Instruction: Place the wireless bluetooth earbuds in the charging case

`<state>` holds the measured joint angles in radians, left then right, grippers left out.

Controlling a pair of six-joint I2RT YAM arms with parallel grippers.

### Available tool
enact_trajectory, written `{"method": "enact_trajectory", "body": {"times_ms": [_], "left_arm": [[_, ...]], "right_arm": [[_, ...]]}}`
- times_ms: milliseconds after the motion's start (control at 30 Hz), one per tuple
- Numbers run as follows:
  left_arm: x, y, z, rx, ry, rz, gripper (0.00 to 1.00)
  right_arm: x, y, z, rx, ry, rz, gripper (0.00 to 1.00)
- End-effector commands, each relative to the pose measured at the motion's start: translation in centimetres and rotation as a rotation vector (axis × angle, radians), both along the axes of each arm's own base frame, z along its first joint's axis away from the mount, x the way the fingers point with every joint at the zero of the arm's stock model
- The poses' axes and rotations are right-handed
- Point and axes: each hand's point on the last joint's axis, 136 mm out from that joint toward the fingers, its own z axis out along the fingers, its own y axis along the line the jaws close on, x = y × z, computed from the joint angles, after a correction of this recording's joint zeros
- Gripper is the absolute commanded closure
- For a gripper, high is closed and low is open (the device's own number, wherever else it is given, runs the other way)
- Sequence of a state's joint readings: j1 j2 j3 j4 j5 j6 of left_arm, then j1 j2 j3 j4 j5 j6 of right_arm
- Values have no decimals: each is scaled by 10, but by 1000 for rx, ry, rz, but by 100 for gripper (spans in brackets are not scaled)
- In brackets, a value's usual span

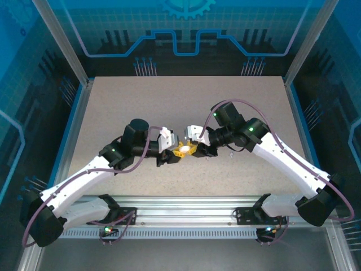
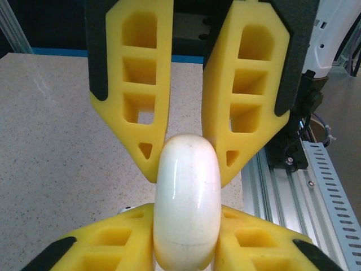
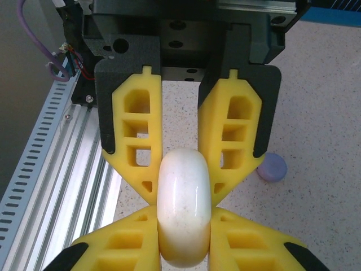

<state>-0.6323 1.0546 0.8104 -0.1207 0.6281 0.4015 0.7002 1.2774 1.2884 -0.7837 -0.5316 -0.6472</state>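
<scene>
Spanning the enclosure floor: speckled beige surface [image 1: 186,101]. Extending inward from the near rail, set tip to tip over the middle: left gripper [image 2: 186,210] and right gripper [image 3: 185,210]. Both pinching the white round charging case [image 2: 186,169], gripped edge-on between four yellow fingers [image 3: 237,175]. Lying on the surface beside the right gripper: small pale purple rounded item [image 3: 272,167], earbud or case not determinable.

Bright, even diffuse light, soft glare streaks on the white case [image 2: 186,186], faint shadows on the table [image 1: 113,107], overhead view slightly soft.
</scene>
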Motion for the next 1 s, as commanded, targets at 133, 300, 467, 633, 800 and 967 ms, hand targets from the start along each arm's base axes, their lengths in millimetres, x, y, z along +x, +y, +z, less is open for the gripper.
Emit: {"method": "enact_trajectory", "body": {"times_ms": [133,300,467,633,800,967], "left_arm": [[-2,0,10,-28,-59,-8,77],[-3,1,13,-38,-66,-7,77],[-4,0,14,-45,-63,-13,77],[-4,0,15,-49,-63,-16,77],[-5,0,17,-55,-66,-19,77],[-5,0,18,-58,-67,-19,77]], "right_arm": [[-6,-1,9,64,38,-1,54],[-4,-9,21,176,25,-34,47],[-4,-9,25,200,28,-47,47],[1,-6,25,211,25,-54,47],[5,-2,25,214,27,-52,48],[5,1,24,212,36,-42,48]]}}
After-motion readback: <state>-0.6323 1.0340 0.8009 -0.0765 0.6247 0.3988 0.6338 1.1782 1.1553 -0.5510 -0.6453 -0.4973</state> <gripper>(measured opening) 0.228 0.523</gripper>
